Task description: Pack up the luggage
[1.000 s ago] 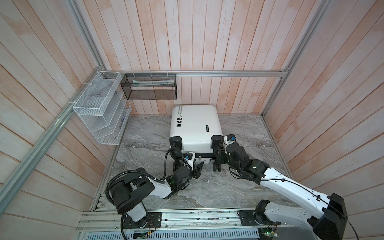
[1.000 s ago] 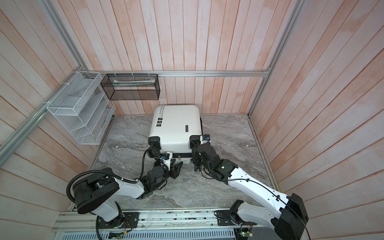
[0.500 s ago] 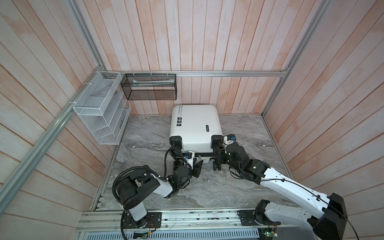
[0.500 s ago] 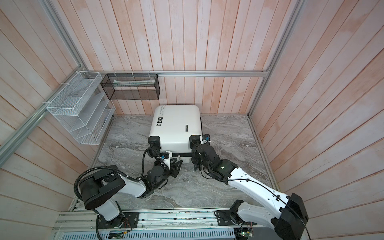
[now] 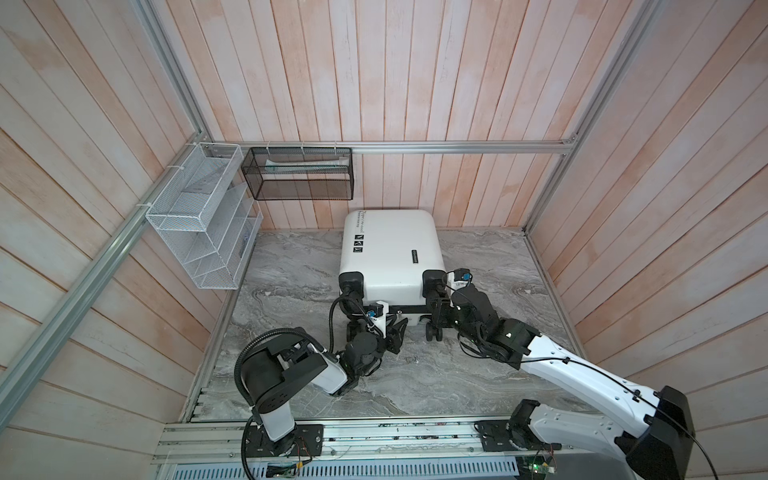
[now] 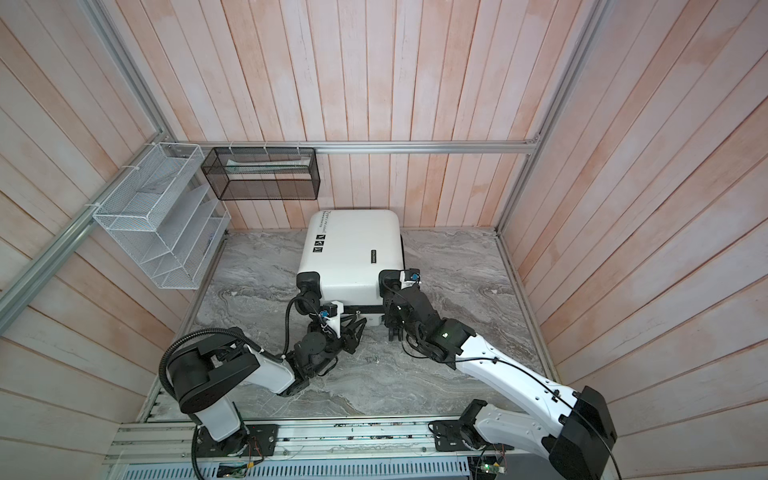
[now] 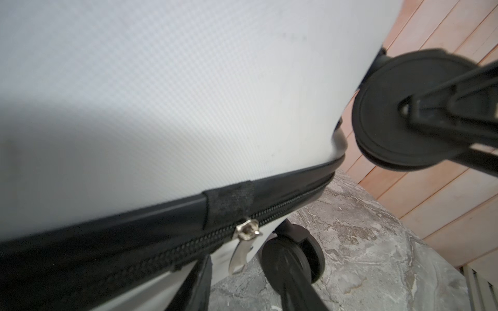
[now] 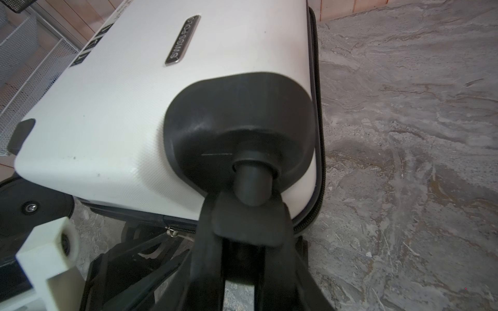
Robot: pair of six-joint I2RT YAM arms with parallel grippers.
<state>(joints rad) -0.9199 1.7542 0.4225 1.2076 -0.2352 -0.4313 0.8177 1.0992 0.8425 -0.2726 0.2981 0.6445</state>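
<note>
Left wrist view: left gripper (image 5: 395, 330) at the luggage's (image 5: 388, 245) wheel end, jaws apart. Its fingers (image 7: 293, 293) sit either side of the silver zipper pull (image 7: 244, 234), not pinching it as far as I can tell. Risk, my guess: the pull is small and dangling, so the fingers could close on the zip seam (image 7: 134, 242) or the lower caster (image 7: 310, 253) right of it. The tab could also slip out once tugged. A hard tug could skid the luggage on the smooth marble floor (image 5: 291, 270). Right gripper (image 8: 245, 215), at the luggage's right wheel corner, is clamped on the upper caster (image 8: 250, 183), looks like a brace. The caster swivels, so that hold may twist and let the shell swing. The grippers are near each other and could bump.

Luggage: small white hard shell, fine dotted texture, lying flat and closed on the floor. Far end by the back wall (image 5: 415, 104), wheels toward the robot. Black lettering (image 5: 362, 220) on the lid's left, brand plate (image 8: 183, 40) to its right, black corner caps (image 8: 237, 121). Lid not yet opened.
</note>
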